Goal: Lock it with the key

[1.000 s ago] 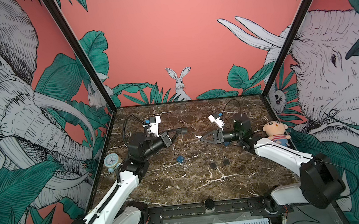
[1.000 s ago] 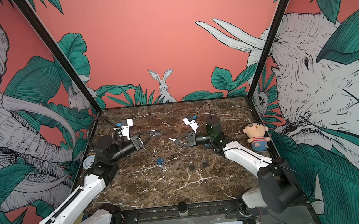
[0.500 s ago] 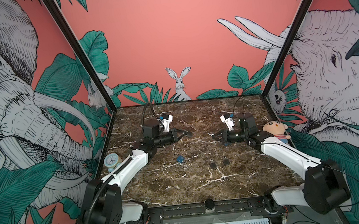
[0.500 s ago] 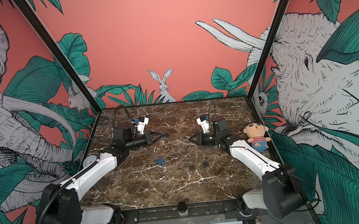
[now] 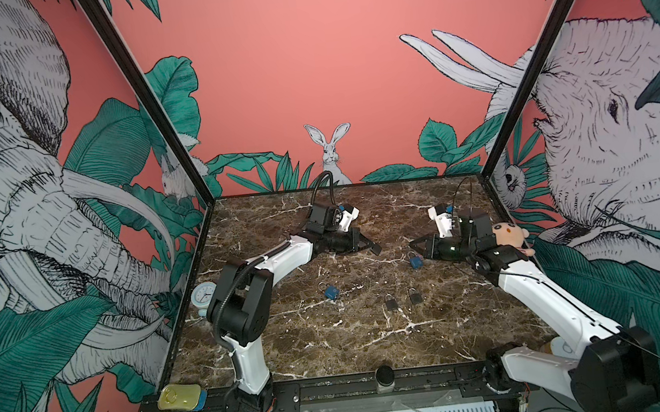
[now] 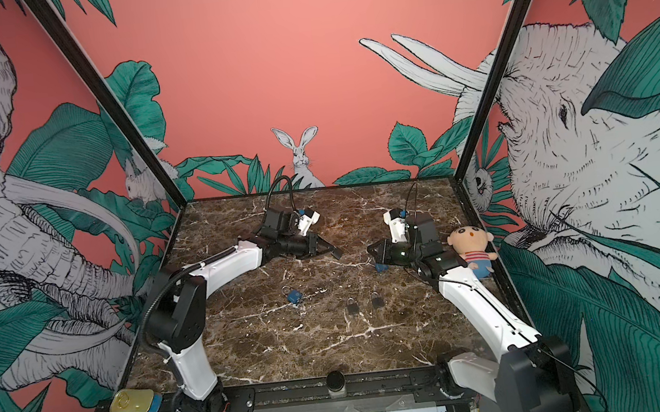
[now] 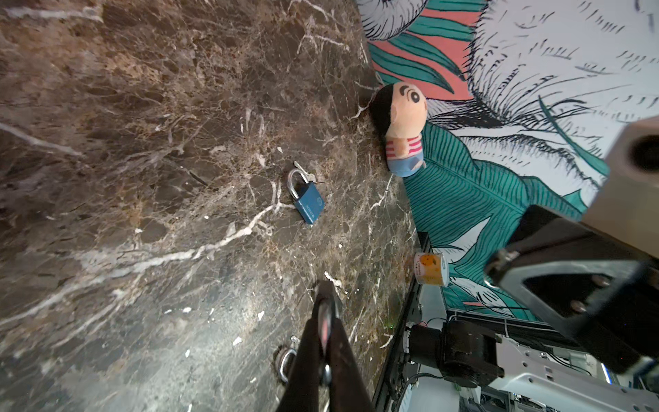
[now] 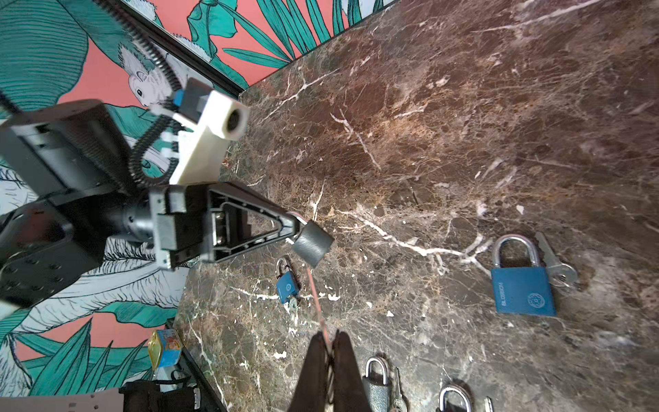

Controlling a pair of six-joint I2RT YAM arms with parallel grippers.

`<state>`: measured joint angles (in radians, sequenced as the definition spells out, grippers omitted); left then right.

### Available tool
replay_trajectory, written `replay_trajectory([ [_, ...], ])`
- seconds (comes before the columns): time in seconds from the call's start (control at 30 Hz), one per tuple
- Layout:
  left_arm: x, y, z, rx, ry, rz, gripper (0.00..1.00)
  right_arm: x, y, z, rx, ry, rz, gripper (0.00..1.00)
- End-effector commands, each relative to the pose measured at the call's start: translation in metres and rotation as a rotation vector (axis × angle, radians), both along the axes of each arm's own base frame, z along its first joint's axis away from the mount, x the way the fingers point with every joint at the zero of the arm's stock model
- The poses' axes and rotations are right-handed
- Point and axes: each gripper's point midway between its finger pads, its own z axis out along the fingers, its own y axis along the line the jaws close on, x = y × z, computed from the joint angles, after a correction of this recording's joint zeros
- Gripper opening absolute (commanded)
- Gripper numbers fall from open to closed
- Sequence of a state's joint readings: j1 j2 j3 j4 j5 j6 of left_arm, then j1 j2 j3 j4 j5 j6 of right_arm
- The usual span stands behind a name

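My left gripper (image 5: 368, 248) is shut on the shackle of a grey padlock (image 8: 313, 246), whose body sticks out past the fingertips. It hovers low over the marble table (image 5: 292, 344), about at the centre toward the back, in both top views. My right gripper (image 5: 412, 245) points at it from the right, a short gap away. Its fingers (image 8: 317, 360) are shut on the key (image 8: 315, 303), a thin pinkish strip seen edge-on that reaches toward the padlock without touching it. In the left wrist view the left gripper (image 7: 326, 289) shows its fingers pressed together.
A blue padlock (image 5: 415, 261) with a loose key (image 8: 556, 267) lies just below the right gripper. Another blue padlock (image 5: 331, 291) and two dark ones (image 5: 391, 303) (image 5: 414, 295) lie nearer the front. A doll (image 5: 509, 234) sits at the right wall and a clock (image 5: 204, 297) at the left.
Both grippers have shifted to the right, still facing each other. The left arm has stretched out low across the table, carrying the padlock along.
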<state>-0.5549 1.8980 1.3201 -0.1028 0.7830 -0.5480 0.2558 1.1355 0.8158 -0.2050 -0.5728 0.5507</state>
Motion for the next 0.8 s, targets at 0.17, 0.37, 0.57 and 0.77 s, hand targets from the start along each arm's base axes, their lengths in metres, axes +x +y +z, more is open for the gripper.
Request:
replay_trajectory([
  [0.17, -0.004, -0.023, -0.016, 0.038, 0.052, -0.161, 0.00, -0.016, -0.006, -0.005, -0.033, -0.027, 0.012, 0.00],
  [0.37, -0.007, -0.031, -0.034, 0.068, 0.104, -0.217, 0.00, -0.020, -0.005, -0.014, -0.021, -0.011, 0.017, 0.00],
  [0.57, -0.012, -0.036, -0.049, 0.080, 0.151, -0.252, 0.00, -0.021, -0.002, -0.018, 0.004, -0.012, 0.023, 0.00],
  [0.77, -0.016, -0.041, -0.065, 0.107, 0.189, -0.278, 0.00, -0.021, -0.001, -0.024, 0.014, -0.003, 0.024, 0.00],
])
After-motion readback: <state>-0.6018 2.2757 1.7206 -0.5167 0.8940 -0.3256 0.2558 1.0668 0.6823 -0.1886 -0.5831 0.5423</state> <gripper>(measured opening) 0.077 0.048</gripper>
